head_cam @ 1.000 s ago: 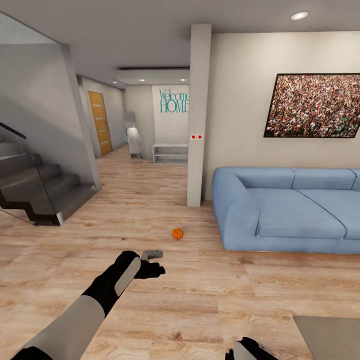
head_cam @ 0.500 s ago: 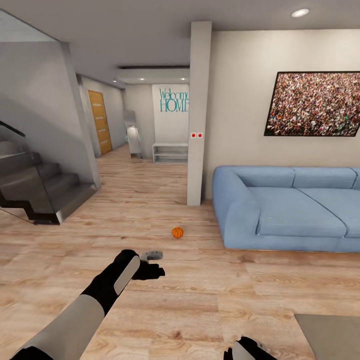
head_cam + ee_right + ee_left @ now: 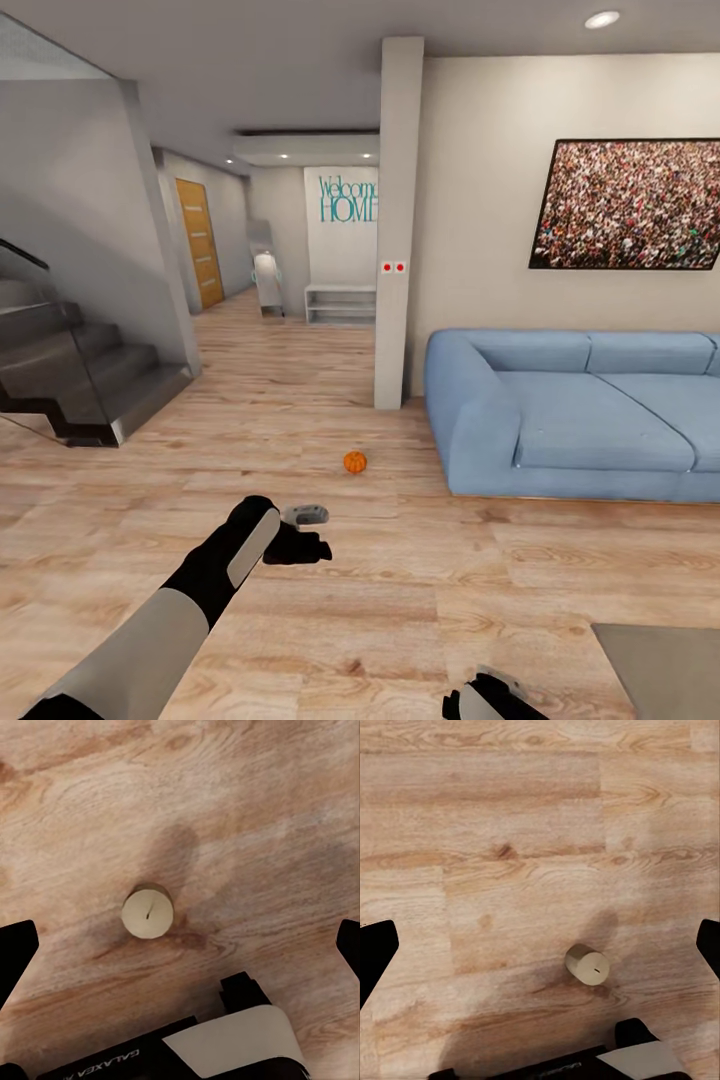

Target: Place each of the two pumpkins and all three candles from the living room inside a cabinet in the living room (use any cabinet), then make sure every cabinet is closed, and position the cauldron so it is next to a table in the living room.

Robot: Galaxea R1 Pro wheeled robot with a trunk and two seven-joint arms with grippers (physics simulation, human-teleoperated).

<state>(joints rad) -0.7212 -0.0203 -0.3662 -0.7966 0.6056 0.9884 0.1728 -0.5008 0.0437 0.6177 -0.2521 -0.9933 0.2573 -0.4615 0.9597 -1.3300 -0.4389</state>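
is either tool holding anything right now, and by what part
Nothing is held. The left tool and right tool are both open above the wood floor, each with a candle lying free below it.

Floor [image 3: 300, 400] showing as light wood planks w/ grain and knots, satin sheen. Sofa [image 3: 580, 420] looking like matt blue cloth. Candle [image 3: 148, 912] reading as smooth matt cream wax. Pumpkin [image 3: 355, 461] looking ribbed, matt orange.
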